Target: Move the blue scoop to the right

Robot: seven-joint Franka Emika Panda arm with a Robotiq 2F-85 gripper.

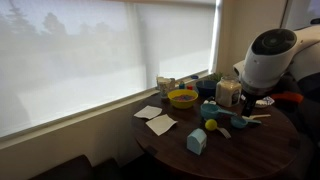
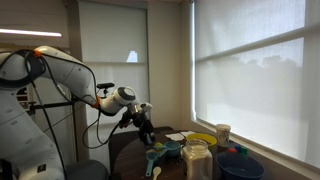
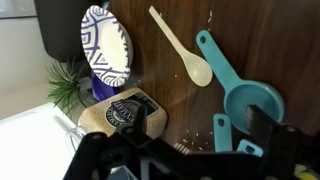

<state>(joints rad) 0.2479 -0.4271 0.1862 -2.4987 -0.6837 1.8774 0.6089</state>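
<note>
The blue scoop (image 1: 209,110) is a small rounded blue shape on the round wooden table (image 1: 250,150), just behind the yellow ball (image 1: 211,125). I cannot pick it out in the wrist view. My gripper (image 2: 146,128) hangs above the table in an exterior view. In the wrist view its dark fingers (image 3: 200,135) are spread apart with nothing between them, above bare wood and scattered crumbs. A teal measuring cup (image 3: 250,100) lies by the right finger.
A pale-blue box (image 1: 197,141), white napkins (image 1: 160,124), a yellow bowl (image 1: 183,98) and a jar (image 1: 228,93) stand on the table. The wrist view shows a patterned plate (image 3: 105,45), a wooden spoon (image 3: 180,48) and a jar lid (image 3: 125,113). The window is close behind.
</note>
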